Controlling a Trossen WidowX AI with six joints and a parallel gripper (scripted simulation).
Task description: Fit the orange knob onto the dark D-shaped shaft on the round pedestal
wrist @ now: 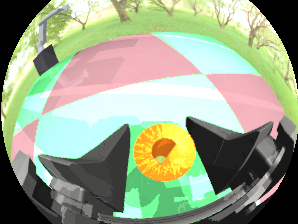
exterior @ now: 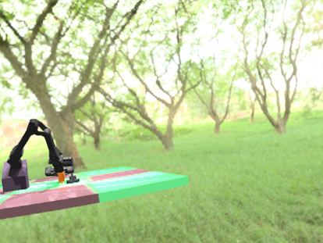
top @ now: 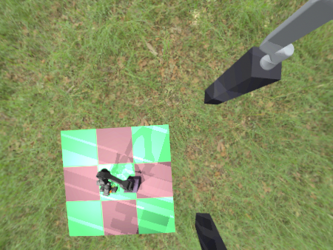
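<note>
The orange knob (exterior: 61, 177) (wrist: 144, 159) is upright, apparently on the table, and clear of the pedestal. In the wrist view I look down on its top, with the D-shaped hole showing. My gripper (exterior: 61, 172) (wrist: 158, 124) is open around the knob, one finger on each side, with a narrow gap at the left finger; the right finger is very close to the knob. The dark round pedestal (exterior: 72, 180) with its shaft stands just right of the knob in the exterior view. It does not show in the wrist view, and the top view is too far off to make it out.
The arm's purplish base block (top: 134, 183) (exterior: 15, 176) stands on the green and pink checkered table (top: 79, 148) (exterior: 142, 186). A grey and black jointed structure (top: 244, 74) (wrist: 46, 59) stands off beyond the table. Grass and trees surround it.
</note>
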